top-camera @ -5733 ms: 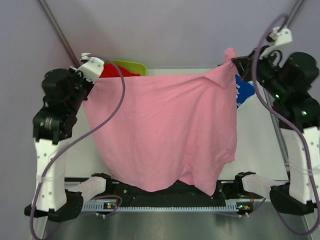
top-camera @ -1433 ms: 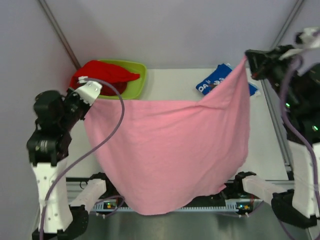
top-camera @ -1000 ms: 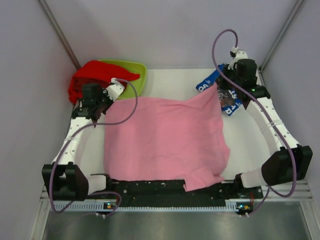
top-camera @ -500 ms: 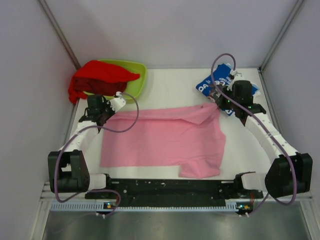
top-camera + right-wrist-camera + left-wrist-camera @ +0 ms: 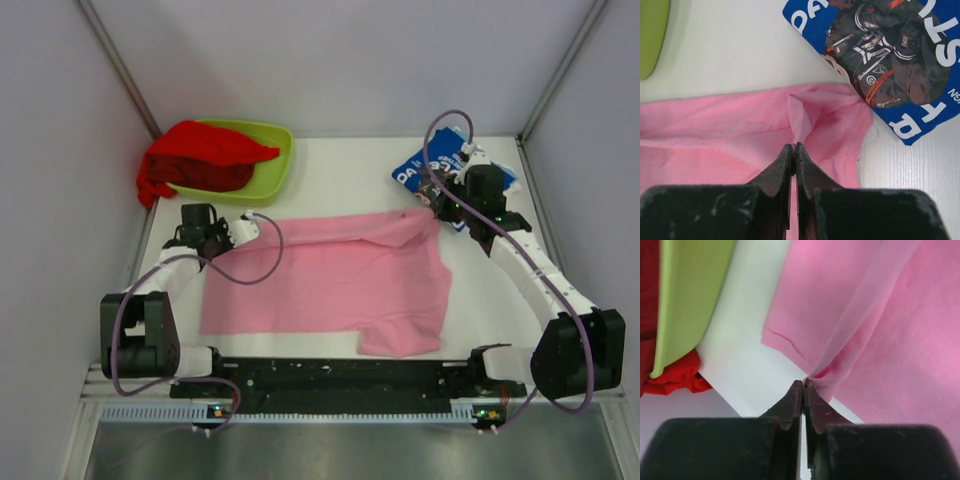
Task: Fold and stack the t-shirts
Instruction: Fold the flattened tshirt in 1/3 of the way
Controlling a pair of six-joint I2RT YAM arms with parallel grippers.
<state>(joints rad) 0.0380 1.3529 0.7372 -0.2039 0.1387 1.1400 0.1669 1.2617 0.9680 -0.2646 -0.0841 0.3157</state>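
Note:
The light pink t-shirt (image 5: 330, 280) lies flat on the white table, its far edge doubled over toward me. My left gripper (image 5: 252, 226) is shut on the shirt's far left corner, and the left wrist view shows the jaws (image 5: 803, 385) pinching a pink fold (image 5: 880, 330). My right gripper (image 5: 436, 207) is shut on the far right corner, pinching a raised pleat (image 5: 801, 120) in the right wrist view (image 5: 795, 146). The blue printed t-shirt (image 5: 412, 172) lies folded at the back right, partly under my right arm, and shows in the right wrist view (image 5: 890, 60). The red t-shirt (image 5: 205, 152) is heaped in the tray.
The lime-green tray (image 5: 275, 165) stands at the back left and holds the red shirt; its rim (image 5: 687, 300) and some red cloth (image 5: 670, 377) show in the left wrist view. A black rail (image 5: 330, 378) runs along the near table edge. Grey walls close both sides.
The pink shirt was held up spread between both grippers, then lowered and laid on the table with its far edge folded over. In the last half second my left gripper shifted slightly right and toward me.

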